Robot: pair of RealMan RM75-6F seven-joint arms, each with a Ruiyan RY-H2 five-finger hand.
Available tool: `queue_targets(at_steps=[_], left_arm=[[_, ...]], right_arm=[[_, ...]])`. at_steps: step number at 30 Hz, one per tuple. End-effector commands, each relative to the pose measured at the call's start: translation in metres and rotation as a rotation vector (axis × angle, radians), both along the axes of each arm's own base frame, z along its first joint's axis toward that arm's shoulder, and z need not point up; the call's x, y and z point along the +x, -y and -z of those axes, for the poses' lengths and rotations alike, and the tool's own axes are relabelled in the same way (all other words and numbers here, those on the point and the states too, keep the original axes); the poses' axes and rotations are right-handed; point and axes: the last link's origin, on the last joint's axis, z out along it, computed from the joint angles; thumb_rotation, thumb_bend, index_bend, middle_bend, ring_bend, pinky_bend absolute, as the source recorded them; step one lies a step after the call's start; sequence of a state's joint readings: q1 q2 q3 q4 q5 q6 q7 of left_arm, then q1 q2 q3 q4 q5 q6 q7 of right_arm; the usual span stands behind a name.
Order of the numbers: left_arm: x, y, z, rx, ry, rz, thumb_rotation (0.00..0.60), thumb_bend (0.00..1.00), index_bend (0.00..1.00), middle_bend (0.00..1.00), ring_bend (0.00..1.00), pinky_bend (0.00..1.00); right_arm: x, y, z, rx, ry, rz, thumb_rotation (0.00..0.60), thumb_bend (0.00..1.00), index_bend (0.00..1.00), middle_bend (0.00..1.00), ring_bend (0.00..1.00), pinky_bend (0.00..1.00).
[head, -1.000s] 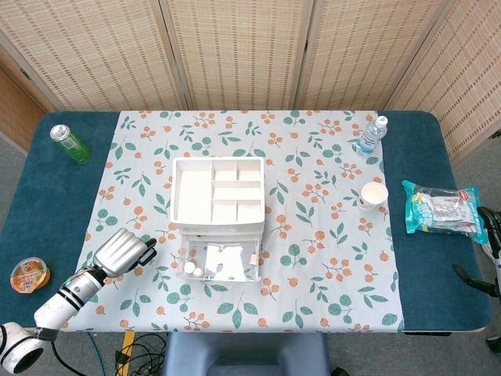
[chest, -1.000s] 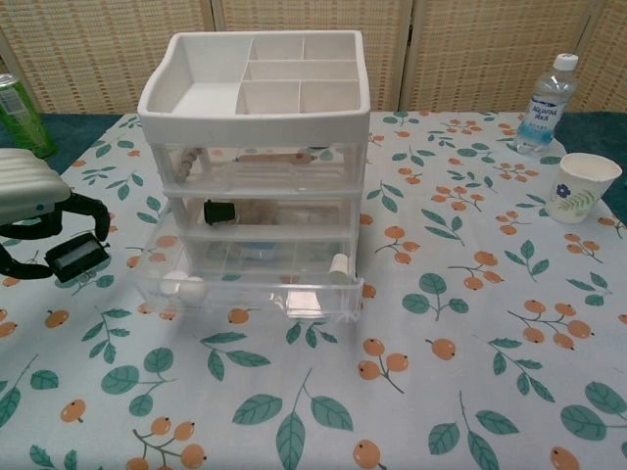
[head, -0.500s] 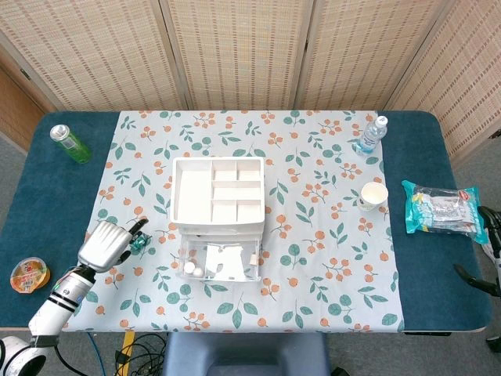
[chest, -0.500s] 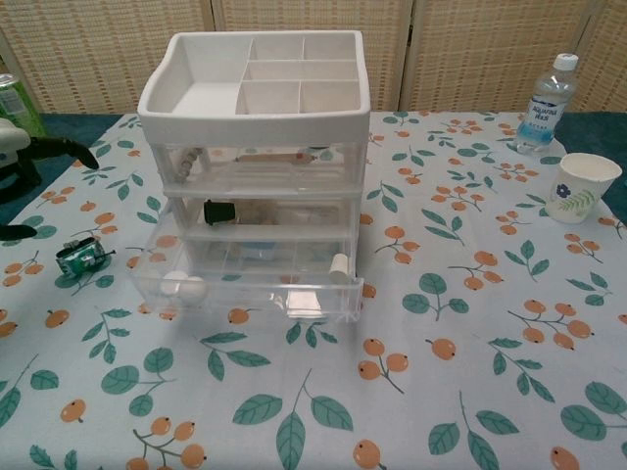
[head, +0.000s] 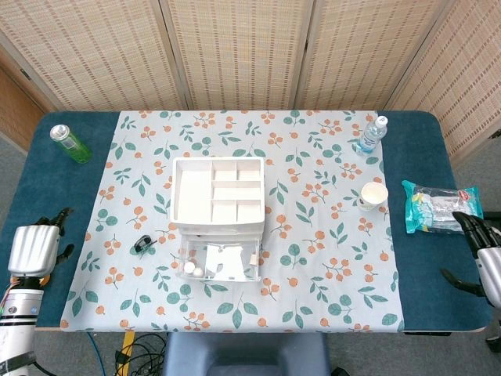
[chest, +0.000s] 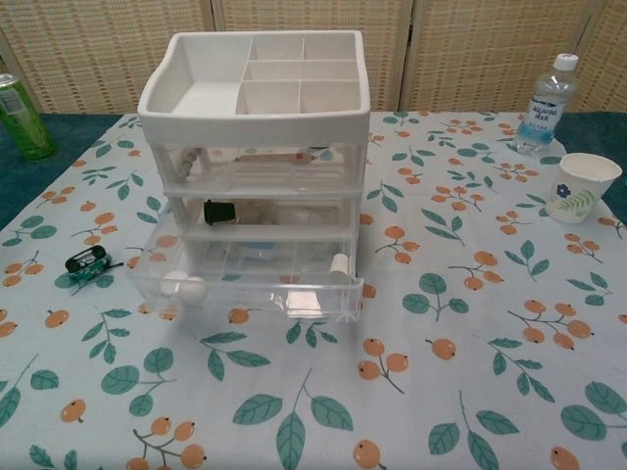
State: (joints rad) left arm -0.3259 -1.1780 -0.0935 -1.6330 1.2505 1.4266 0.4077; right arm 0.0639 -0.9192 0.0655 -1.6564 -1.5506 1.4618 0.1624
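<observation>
A small black and green clip [head: 142, 244] [chest: 86, 262] lies on the floral cloth, just left of the drawer unit's open bottom drawer [head: 218, 263] [chest: 250, 285]. The white drawer unit [head: 217, 200] [chest: 257, 98] stands mid-table with a divided tray on top. My left hand [head: 34, 248] hovers at the table's left front edge over the blue cloth, fingers apart, holding nothing and well away from the clip. At the right edge my right hand [head: 479, 252] shows partly, fingers spread and empty, just below the snack packet. Neither hand appears in the chest view.
A green can [head: 70, 143] [chest: 22, 116] stands at the back left. A water bottle [head: 373, 134] [chest: 546, 103] and a paper cup [head: 373, 195] [chest: 580, 186] are at the right. A snack packet [head: 441, 208] lies on the blue cloth at the far right.
My left hand set the clip down beside the open drawer, then pulled back left to the table edge. My right hand has come further into view at the right edge.
</observation>
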Motion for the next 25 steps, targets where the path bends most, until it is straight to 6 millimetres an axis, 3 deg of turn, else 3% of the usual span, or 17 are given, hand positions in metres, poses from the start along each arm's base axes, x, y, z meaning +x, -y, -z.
queue_targets(at_steps=[1, 13, 25], left_arm=[[-0.005, 0.014, -0.004, 0.023, 0.012, -0.017, 0.600, 0.22, 0.24, 0.52, 0.45, 0.65], [-0.005, 0.053, -0.008, 0.017, 0.010, -0.046, 0.600, 0.22, 0.24, 0.52, 0.45, 0.61], [0.000, 0.059, -0.005, 0.007, 0.026, -0.013, 0.600, 0.22, 0.24, 0.52, 0.45, 0.61]], right_arm=[[0.001, 0.001, 0.003, 0.018, -0.004, -0.015, 0.600, 0.21, 0.00, 0.09, 0.12, 0.24], [-0.005, -0.003, 0.011, -0.019, -0.001, -0.017, 0.600, 0.21, 0.00, 0.09, 0.12, 0.24], [-0.008, -0.001, 0.013, -0.038, 0.014, -0.014, 0.600, 0.21, 0.00, 0.09, 0.12, 0.24]])
